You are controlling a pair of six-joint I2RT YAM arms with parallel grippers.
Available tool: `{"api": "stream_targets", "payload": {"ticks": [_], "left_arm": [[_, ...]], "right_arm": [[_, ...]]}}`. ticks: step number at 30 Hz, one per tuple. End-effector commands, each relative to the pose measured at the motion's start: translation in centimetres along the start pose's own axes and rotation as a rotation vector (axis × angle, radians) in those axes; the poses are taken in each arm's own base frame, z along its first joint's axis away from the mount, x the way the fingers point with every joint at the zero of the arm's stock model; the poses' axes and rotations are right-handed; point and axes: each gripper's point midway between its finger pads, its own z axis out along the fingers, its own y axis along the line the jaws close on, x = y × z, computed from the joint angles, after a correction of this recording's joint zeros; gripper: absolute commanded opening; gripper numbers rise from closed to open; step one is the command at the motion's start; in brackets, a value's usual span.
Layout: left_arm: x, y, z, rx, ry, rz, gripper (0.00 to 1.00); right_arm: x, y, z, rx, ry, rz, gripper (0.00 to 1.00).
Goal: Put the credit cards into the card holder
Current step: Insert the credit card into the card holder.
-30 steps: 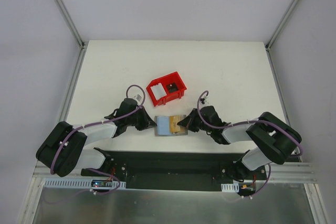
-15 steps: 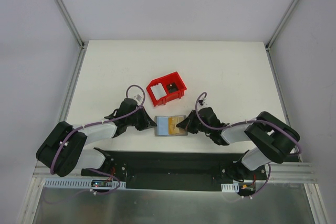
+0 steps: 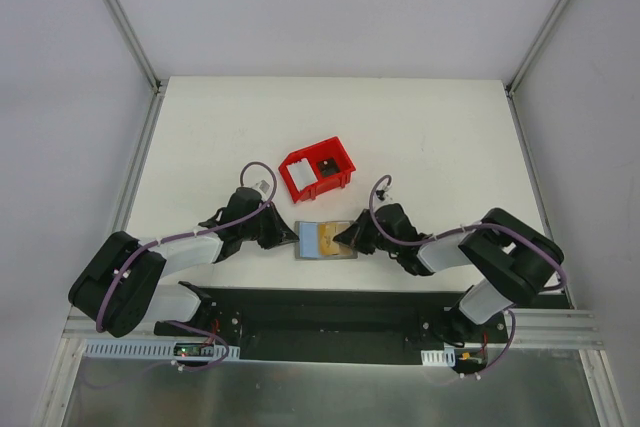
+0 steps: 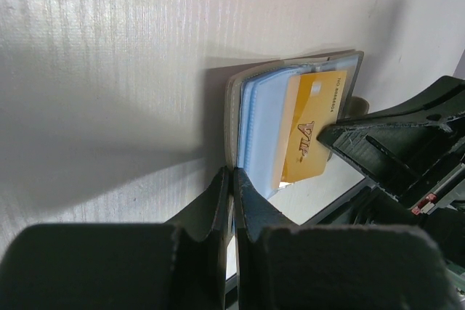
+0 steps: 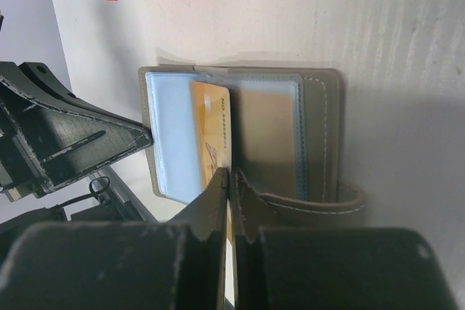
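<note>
Card holder (image 3: 322, 242) is lying open on the table (image 3: 440, 137), lower centre of the top view, just below the red bin (image 3: 317, 169).

Left gripper (image 4: 232, 179) is clenching the holder's grey cover edge, fingers pressed together at the bottom of the left wrist view.

Right gripper (image 5: 229, 179) is pinching the gold card (image 5: 212, 132) by its near end. The card is lying over the clear sleeves near the fold; can't tell whether it's inside a pocket.

White card (image 3: 302, 176) and darker card (image 3: 325, 166) are sitting in the red bin.

Both grippers are flanking the holder, left side and right side, close together.
</note>
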Motion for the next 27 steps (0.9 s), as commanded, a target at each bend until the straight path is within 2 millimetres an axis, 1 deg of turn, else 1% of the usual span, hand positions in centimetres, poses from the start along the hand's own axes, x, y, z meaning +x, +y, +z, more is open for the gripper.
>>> {"api": "stream_targets", "payload": {"ticks": [1, 10, 11, 15, 18, 21, 22, 27], "left_arm": [[0.0, -0.5, -0.1, 0.026, -0.011, 0.008, 0.00], [-0.1, -0.7, -0.1, 0.030, -0.016, 0.010, 0.00], [-0.2, -0.7, -0.1, 0.032, -0.015, 0.010, 0.00], [-0.2, -0.7, -0.1, 0.032, -0.018, 0.014, 0.00], [-0.1, -0.7, -0.2, 0.035, -0.019, 0.015, 0.00], [-0.1, -0.8, -0.2, 0.037, -0.019, 0.020, 0.00], [-0.1, -0.7, -0.2, 0.034, -0.017, 0.019, 0.00], [-0.1, -0.8, -0.2, 0.037, -0.013, 0.024, 0.00]], "right_arm": [[1.0, -0.4, 0.7, 0.031, 0.038, -0.005, 0.01], [1.8, 1.9, 1.7, 0.003, 0.082, -0.068, 0.01], [1.8, 1.8, 1.6, 0.011, 0.084, -0.075, 0.02], [0.7, 1.0, 1.0, 0.056, 0.047, -0.110, 0.09], [0.0, 0.4, 0.4, 0.110, 0.041, -0.151, 0.22], [-0.1, 0.2, 0.1, 0.152, 0.062, -0.199, 0.30], [-0.1, 0.5, 0.1, 0.145, 0.066, -0.209, 0.32], [0.3, 1.2, 0.7, 0.124, 0.101, -0.222, 0.34]]}}
